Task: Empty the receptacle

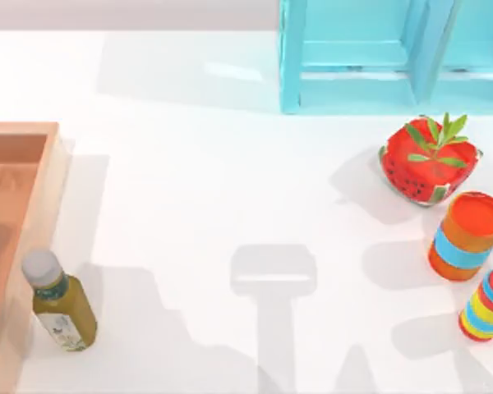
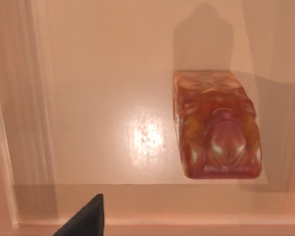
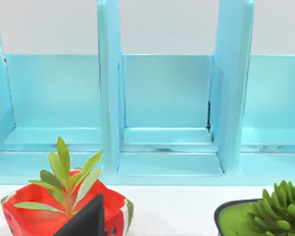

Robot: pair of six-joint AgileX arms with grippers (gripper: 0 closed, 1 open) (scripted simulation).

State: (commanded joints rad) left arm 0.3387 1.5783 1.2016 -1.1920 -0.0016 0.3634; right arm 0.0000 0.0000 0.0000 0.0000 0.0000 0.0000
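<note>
The desk is white and carries everything. At its far side, right of centre in the top view, a turquoise crate stands with open compartments; the same crate is faced by the right wrist cam.

The receptacle, a tan-orange wooden box w/ thick walls, sits at the desk's left edge and is cut off by the frame. In the left wrist view its floor and wall are looked down on, and one item is seen lying inside: a reddish-brown block, glossy, resting flat on the floor, apart from the walls. What it is exactly cannot be told.

Just outside the receptacle's right wall, near the front, a green bottle w/ a grey cap is already on the desk. At the right side a strawberry-red planter w/ green leaves, an orange can w/ a blue band, and a striped can are grouped. A second pot w/ a succulent is caught by the right wrist cam.

Step judged: emptying is partway; the block is still to be taken out. The left end effector is judged to be above the receptacle, since one dark finger is seen over the box floor; nothing is held by it as far as is shown, and its opening cannot be told. Right end effector: one dark fingertip seen near the planter, facing the crate; opening cannot be told, prob. parked.

Next move calls for: the left end effector to be centred over the block, lined up across its narrow width, lowered, then closed.
</note>
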